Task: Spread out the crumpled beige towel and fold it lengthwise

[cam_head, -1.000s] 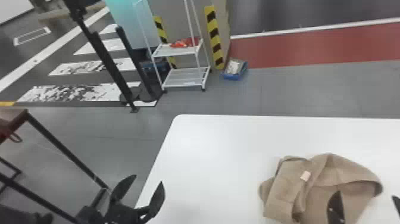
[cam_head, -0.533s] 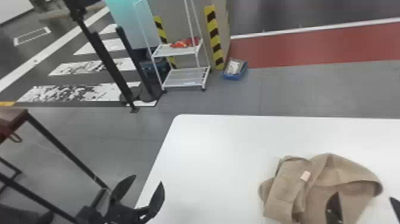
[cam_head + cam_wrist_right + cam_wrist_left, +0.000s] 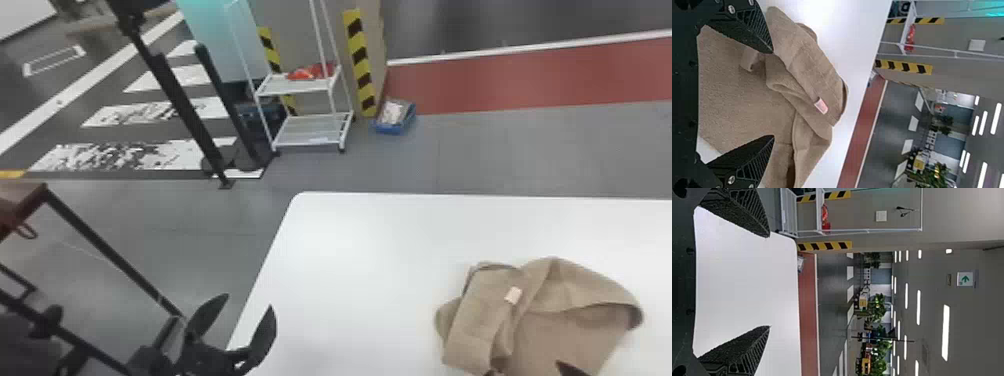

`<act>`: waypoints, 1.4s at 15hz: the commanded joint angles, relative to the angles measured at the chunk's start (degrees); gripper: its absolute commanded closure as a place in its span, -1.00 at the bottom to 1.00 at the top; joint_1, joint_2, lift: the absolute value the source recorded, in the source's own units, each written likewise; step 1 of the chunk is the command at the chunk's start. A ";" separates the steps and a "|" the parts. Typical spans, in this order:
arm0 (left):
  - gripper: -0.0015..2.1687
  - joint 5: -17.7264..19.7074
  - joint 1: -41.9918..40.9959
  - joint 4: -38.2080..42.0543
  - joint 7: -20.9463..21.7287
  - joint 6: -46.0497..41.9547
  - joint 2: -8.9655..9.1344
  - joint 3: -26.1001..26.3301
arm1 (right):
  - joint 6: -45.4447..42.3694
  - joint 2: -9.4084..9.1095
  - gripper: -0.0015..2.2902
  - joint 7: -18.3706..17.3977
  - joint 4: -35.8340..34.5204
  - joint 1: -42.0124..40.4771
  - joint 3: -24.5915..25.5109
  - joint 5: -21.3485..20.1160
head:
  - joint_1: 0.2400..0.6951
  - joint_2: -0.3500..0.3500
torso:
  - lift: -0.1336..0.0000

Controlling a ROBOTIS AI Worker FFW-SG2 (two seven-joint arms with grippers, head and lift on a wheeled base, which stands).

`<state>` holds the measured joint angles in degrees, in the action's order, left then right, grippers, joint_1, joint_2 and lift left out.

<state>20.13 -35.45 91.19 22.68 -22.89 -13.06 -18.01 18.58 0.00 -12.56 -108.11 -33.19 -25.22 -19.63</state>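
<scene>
The beige towel (image 3: 575,300) lies crumpled on the white table (image 3: 360,280), with folded-over layers and a small pale label near its left side. My left gripper (image 3: 248,301) stands open by the table's left edge, well away from the cloth; in the left wrist view the gripper (image 3: 769,281) has nothing between its fingers. My right gripper (image 3: 524,368) is at the bottom edge of the head view, over the towel's near part. In the right wrist view the open gripper (image 3: 773,94) spans the towel (image 3: 742,98), whose folds and label lie beyond the fingertips.
A white wheeled rack (image 3: 300,87) and a blue bin (image 3: 395,117) stand on the floor beyond the table. At the left is a brown-topped table (image 3: 22,200) with dark legs. White tabletop lies between the left gripper and the towel.
My right gripper has shifted left and toward the near side over the towel. The left gripper and the towel look unchanged.
</scene>
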 commanded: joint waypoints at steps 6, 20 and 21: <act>-0.96 0.00 0.03 0.13 0.18 0.00 -0.65 0.17 | 44.14 -0.05 -0.88 0.00 -9.84 6.47 -11.43 0.12 | 1.00 1.00 | 1.00; -0.96 0.09 0.91 0.04 0.35 1.76 -1.44 0.69 | 53.10 -0.05 -0.82 0.52 -5.18 12.98 -13.54 2.76 | 1.00 1.00 | 1.00; -0.96 0.18 0.91 0.04 0.35 1.76 -1.44 0.69 | 53.10 -0.05 -0.79 0.52 -4.65 13.24 -13.54 2.76 | 1.00 1.00 | 1.00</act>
<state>20.28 -34.54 91.27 23.03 -21.13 -14.50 -17.32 71.84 0.00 -12.04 -113.42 -20.32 -38.78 -16.88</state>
